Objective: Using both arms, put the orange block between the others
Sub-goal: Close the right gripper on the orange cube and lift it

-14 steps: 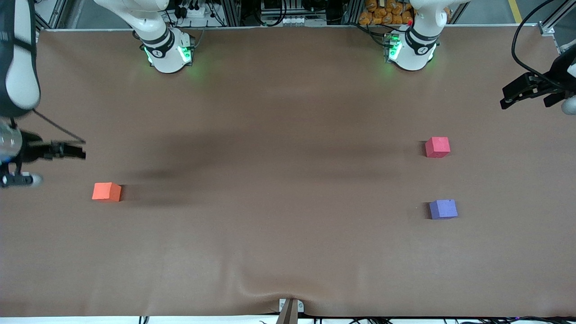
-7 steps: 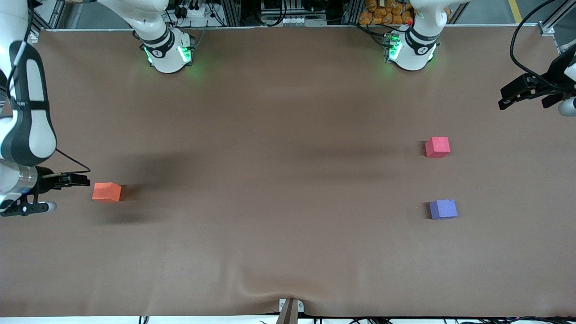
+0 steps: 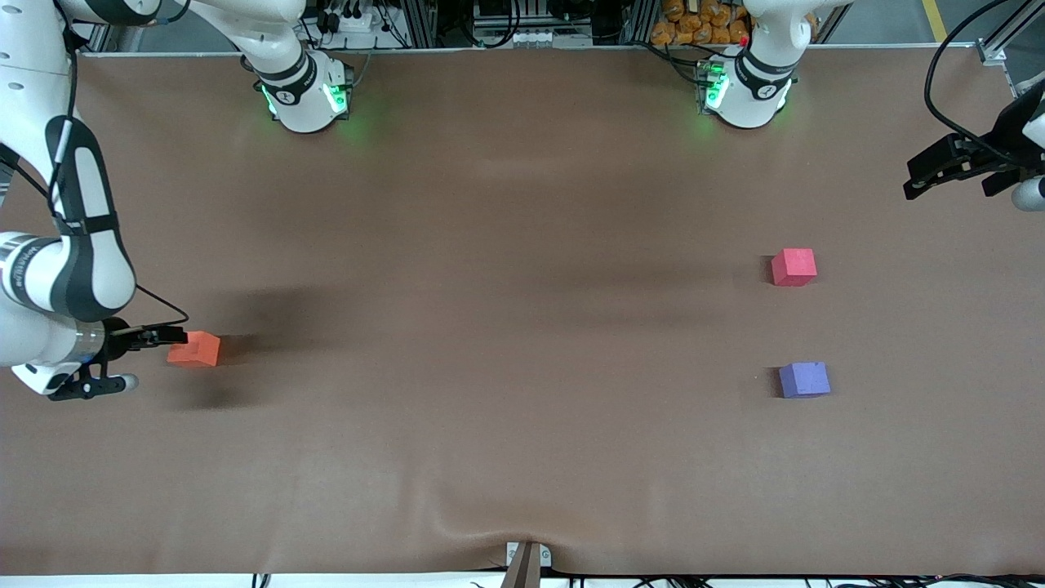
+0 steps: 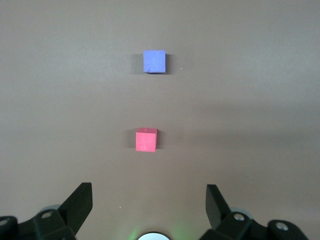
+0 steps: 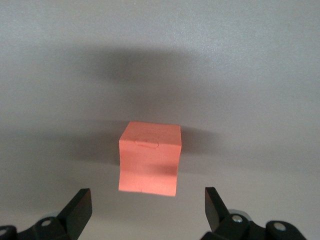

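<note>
Right gripper (image 3: 167,335) now lower, at squarely-set orange block (image 3: 196,349).

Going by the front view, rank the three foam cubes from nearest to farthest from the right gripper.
1. Orange block: right at the open right gripper, toward the right arm's end of the table.
2 and 3. Red-pink cube and purple cube: both toward the left arm's end, too close to call. The purple one lies nearer the front camera.

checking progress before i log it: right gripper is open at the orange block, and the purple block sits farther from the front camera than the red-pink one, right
Not quite. The front view shows the purple block nearer the camera than the red-pink block. The rest holds: the right gripper is open at the orange block.
</note>
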{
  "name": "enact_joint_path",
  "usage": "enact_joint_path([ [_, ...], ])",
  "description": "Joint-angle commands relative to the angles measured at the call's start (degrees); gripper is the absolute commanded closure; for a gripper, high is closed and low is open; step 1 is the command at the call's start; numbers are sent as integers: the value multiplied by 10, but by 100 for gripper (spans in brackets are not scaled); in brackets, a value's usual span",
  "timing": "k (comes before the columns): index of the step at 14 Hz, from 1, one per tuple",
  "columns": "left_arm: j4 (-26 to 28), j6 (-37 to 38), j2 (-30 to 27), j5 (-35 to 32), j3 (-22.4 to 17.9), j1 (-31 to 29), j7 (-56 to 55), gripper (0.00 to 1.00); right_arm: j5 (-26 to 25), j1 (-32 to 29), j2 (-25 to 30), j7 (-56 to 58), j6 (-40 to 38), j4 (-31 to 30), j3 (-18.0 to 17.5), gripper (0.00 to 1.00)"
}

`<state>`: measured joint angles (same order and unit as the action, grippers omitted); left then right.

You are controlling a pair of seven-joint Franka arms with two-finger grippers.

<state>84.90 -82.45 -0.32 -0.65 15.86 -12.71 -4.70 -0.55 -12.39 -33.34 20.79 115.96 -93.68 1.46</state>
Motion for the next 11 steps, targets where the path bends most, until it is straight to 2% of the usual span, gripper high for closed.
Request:
enact_joint_path([
  [1,-11,10,2,-1,1,-1,10,0,-7,-4,8,8,40,-39,-3,0],
  [11,-11,1,8,-1,1,1,7,0,-2,-1,-30,7,71,-49,-4,0],
])
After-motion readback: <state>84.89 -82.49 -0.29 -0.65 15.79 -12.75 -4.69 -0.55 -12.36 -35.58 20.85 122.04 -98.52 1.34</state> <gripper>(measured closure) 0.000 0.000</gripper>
